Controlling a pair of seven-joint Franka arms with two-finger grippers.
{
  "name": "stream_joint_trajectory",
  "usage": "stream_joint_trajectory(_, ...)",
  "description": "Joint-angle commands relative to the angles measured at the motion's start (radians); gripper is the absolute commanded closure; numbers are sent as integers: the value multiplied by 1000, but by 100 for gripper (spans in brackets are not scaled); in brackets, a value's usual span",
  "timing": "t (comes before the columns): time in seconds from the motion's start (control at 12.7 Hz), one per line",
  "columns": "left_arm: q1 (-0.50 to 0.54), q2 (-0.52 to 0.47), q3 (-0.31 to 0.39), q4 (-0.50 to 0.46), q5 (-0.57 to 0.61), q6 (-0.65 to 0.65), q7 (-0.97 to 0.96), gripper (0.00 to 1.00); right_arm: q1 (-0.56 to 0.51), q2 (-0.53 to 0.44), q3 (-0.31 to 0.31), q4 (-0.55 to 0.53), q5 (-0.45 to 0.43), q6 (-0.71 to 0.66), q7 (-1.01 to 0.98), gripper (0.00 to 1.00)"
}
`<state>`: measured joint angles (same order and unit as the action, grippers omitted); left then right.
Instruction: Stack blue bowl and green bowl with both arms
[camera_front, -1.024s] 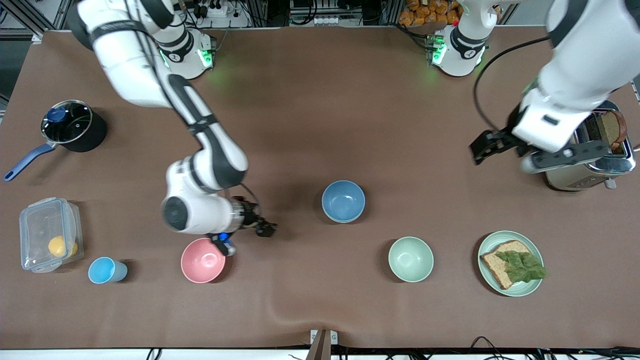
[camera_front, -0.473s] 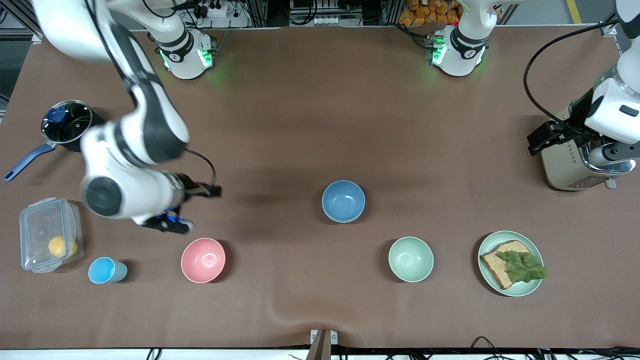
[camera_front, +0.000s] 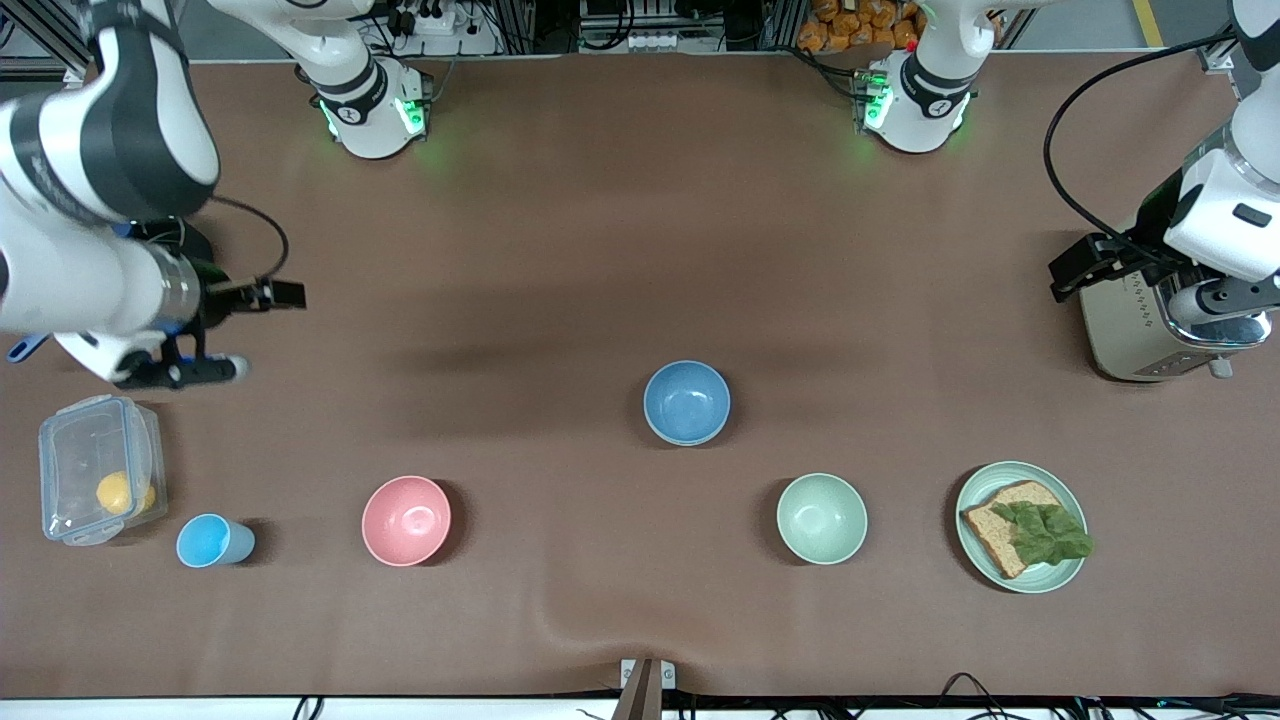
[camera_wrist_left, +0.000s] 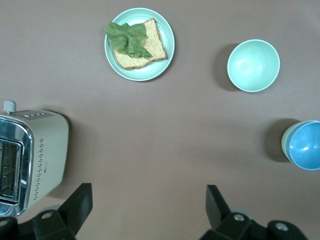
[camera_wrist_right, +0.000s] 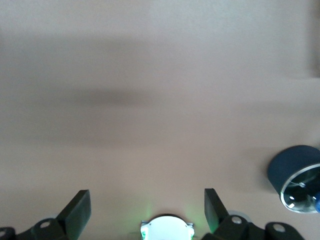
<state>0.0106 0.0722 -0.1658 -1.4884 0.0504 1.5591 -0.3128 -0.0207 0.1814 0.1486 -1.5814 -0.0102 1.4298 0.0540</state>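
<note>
The blue bowl (camera_front: 686, 402) stands mid-table. In the left wrist view it (camera_wrist_left: 305, 145) sits nested in the green bowl (camera_wrist_left: 284, 143), of which only a thin edge shows. The green bowl is hidden under the blue bowl in the front view. My right gripper (camera_front: 280, 294) is open and empty (camera_wrist_right: 147, 205), up over the table at the right arm's end, away from the bowls. My left gripper (camera_front: 1075, 268) is open and empty (camera_wrist_left: 149, 200), up in the air beside the toaster at the left arm's end.
A paler mint-green bowl (camera_front: 822, 518) and a green plate with bread and lettuce (camera_front: 1020, 527) lie nearer the camera. A pink bowl (camera_front: 406, 520), a light-blue cup (camera_front: 213, 540) and a clear box (camera_front: 100, 468) are toward the right arm's end. There is also a toaster (camera_front: 1140, 330) and a pot (camera_wrist_right: 297, 180).
My right arm swung away from the pink bowl, up and toward its own end of the table. My left arm drew back to the toaster, then nearly stopped. The bowls stayed put.
</note>
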Motion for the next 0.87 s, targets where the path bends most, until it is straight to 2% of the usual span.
stream_joint_trajectory(0.0,-1,-32,2,-18,-17,-36,18,0,110,-77,-155,-78,-27,53,-28,0)
stream_joint_trajectory(0.08,0,-37,6,-18,-17,-42,30,0,137,-82,-212,-75,-13,70,-73,0)
stream_joint_trajectory(0.16,0,-38,9,-16,-18,-47,69,0,128,-100,-224,-74,10,78,-91,0)
stream_joint_trajectory(0.24,0,-41,11,-16,-17,-47,84,0,108,-124,-222,-74,38,81,-91,0)
stream_joint_trajectory(0.39,-1,-43,3,-16,-17,-53,86,0,100,-160,-216,-49,39,69,-88,0)
stream_joint_trajectory(0.63,-1,-43,3,-16,-18,-54,87,0,99,-157,-227,35,26,54,-92,0)
stream_joint_trajectory(0.79,-1,-43,3,-16,-17,-54,87,0,71,-154,-231,55,27,60,-102,0)
